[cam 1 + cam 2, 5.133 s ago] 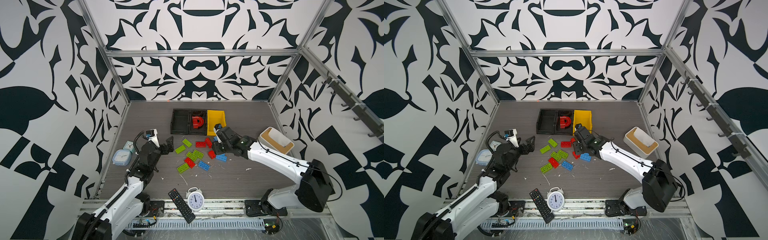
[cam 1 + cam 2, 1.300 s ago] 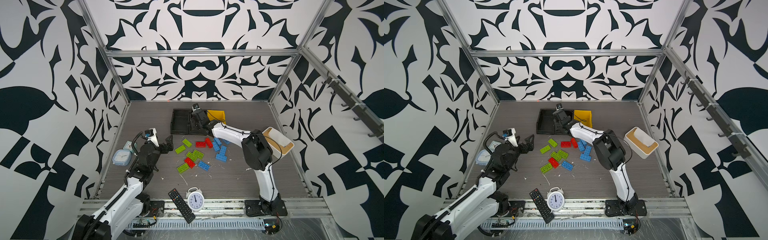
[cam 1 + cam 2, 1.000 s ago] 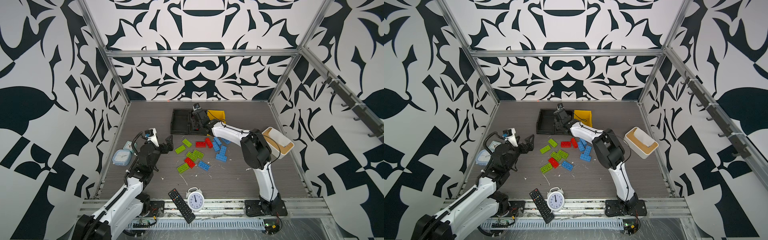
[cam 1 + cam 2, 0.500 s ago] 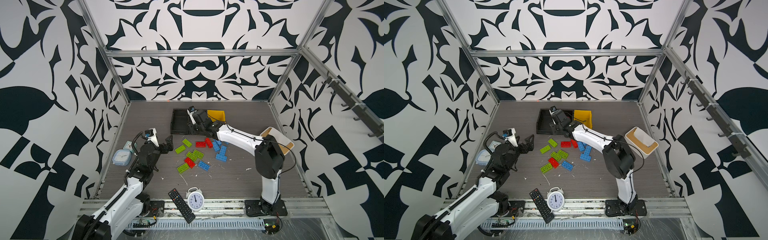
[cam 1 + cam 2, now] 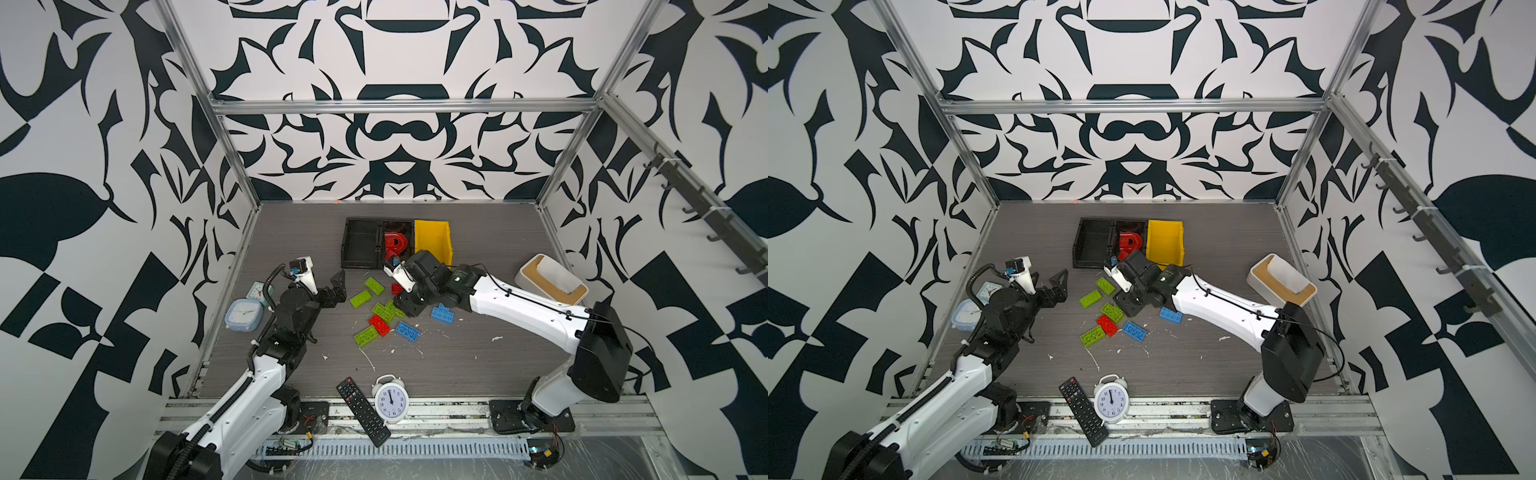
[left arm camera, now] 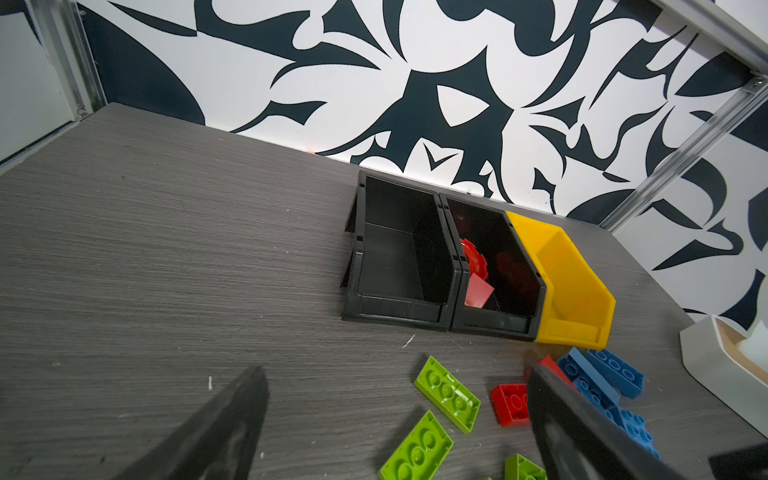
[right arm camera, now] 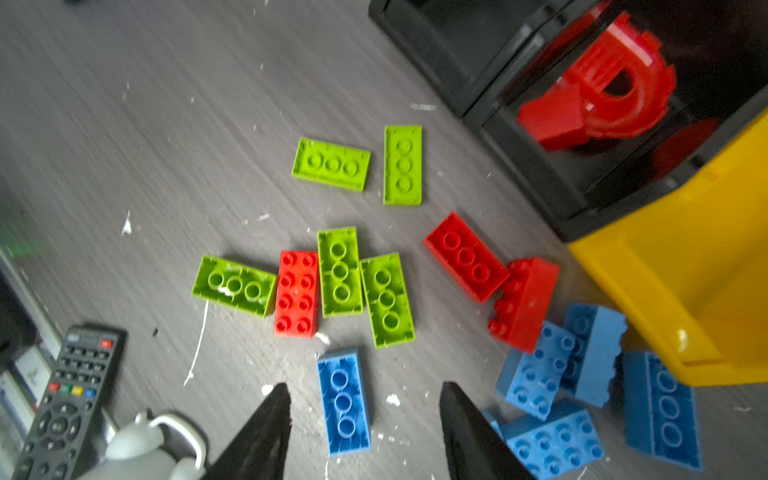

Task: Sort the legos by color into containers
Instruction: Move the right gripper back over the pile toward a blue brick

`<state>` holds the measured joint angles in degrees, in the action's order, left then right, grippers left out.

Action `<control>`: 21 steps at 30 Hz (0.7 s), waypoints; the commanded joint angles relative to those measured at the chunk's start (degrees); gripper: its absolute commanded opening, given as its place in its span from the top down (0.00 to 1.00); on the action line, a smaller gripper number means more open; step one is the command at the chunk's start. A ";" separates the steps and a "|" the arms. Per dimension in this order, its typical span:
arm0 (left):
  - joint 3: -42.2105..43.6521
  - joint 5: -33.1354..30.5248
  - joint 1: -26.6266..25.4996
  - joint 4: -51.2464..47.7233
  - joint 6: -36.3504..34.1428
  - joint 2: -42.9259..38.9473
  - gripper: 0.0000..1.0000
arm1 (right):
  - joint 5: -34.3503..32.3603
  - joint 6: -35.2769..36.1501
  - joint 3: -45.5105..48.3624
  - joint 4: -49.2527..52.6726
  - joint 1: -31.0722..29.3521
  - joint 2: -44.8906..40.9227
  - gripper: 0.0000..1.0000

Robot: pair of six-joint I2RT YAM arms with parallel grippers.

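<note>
Right jaws spread, empty; blue rectangular plastic brick (image 7: 343, 401) lay below, lined up between them, long axis along jaws. Left jaws spread wide, empty, farther off.

Left tool (image 6: 397, 370), right tool (image 7: 365, 385) agape (empty)

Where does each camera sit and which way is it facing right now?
Top views: high above the front edge, looking down at the table and back wall; both arms show, the left one's elbow cut off.
Left wrist: low over the table, facing the black bins and back wall; open left end effector shows.
Right wrist: above the bricks, looking down; open right end effector shows.
Shared: both wrist views show the red arch piece and yellow bin.
</note>
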<state>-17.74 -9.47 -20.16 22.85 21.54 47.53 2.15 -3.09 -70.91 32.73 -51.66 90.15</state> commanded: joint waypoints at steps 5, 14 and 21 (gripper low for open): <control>-0.11 -0.46 0.22 0.35 -0.18 0.42 0.00 | 0.21 1.68 1.04 7.99 -2.88 -0.43 0.41; -0.28 -0.42 0.23 0.27 -0.17 0.37 0.00 | -0.31 1.15 2.36 5.15 -3.54 3.10 0.41; -0.11 -0.31 0.21 0.27 -0.09 0.28 0.00 | -1.53 1.04 3.38 3.72 -3.89 6.46 0.41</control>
<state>-17.74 -9.45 -20.16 22.87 21.43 48.01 1.76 -2.17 -67.96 37.60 -55.11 96.47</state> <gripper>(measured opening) 0.997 0.590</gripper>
